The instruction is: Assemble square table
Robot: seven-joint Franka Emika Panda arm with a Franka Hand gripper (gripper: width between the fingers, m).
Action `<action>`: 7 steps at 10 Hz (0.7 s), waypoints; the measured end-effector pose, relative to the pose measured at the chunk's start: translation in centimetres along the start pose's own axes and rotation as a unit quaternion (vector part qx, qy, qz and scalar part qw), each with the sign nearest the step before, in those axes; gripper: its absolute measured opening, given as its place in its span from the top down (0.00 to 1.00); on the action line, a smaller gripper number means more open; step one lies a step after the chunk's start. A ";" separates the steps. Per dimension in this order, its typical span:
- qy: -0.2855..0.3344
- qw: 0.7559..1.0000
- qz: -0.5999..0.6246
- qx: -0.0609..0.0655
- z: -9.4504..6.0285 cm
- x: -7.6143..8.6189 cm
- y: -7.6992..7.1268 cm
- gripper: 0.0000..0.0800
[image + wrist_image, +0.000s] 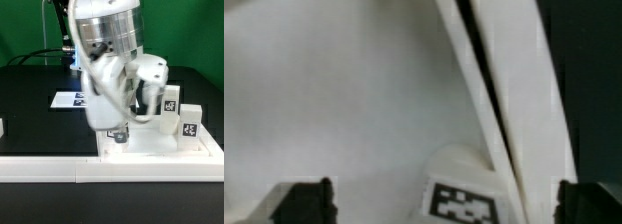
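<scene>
Near the counter's [30, 100] front edge lay the square slab [160, 148], two tagged legs [183, 112] upright on it. Over it the blurred end effector [119, 133] hung spread open, empty; its arm hid the marker board [68, 100].

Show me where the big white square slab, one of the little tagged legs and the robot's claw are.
square slab [195, 148], exterior view, bare top near its right edge.
tagged leg [189, 122], exterior view, its front face.
gripper [118, 133], exterior view, its fingertips.
</scene>
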State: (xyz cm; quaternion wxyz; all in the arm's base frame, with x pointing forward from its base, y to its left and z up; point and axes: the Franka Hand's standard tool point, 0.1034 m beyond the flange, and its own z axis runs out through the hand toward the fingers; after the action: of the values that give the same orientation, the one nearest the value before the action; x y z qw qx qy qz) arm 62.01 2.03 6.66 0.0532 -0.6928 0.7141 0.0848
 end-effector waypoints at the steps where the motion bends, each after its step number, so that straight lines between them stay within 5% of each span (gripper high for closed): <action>1: -0.002 0.997 -0.081 -0.007 0.0 -0.3 0.3 0.20; 4: -0.001 0.984 -0.176 -0.007 0.2 0.0 0.3 0.19; 7: 0.019 0.924 -0.383 -0.009 -1.0 1.5 -0.7 0.19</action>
State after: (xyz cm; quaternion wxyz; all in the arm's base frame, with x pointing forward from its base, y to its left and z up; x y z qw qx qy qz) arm 62.71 0.33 7.34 0.0619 -0.9153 0.3946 0.0510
